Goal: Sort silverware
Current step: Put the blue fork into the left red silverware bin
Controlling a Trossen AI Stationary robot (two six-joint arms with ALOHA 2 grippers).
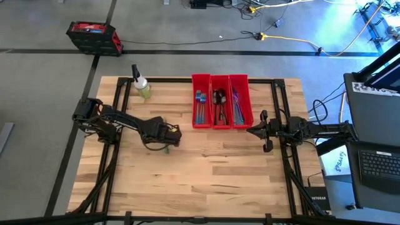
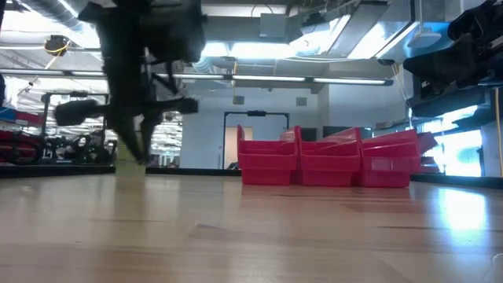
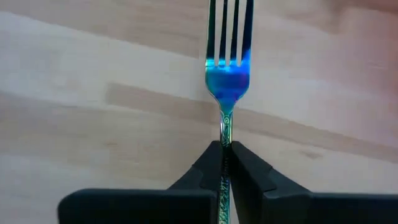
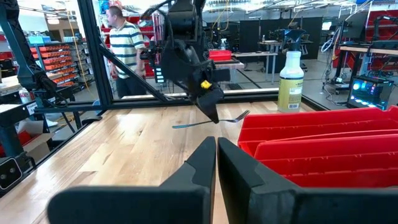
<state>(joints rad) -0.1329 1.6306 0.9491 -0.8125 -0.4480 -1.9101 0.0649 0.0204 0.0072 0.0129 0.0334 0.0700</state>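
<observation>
Gripping a fork (image 3: 227,74) by its handle, your left jaws (image 3: 225,163) are closed tight, tines pointing away over the bare wooden desk (image 1: 212,181). From the right wrist view the fork juts level, clear of the desk. Your left arm sits left of the three red bins (image 1: 220,100), which hold the sorted silverware (image 1: 217,103). Your right jaws (image 4: 216,152) are pressed together on nothing, waiting just beside the bins' right end. A spray bottle (image 1: 141,84) stands near the far edge.

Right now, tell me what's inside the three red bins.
The red bins hold sorted silverware: blue pieces in the left bin, dark ones in the middle bin, blue-purple ones in the right bin. Exact types and anything lying underneath can't be seen.
</observation>
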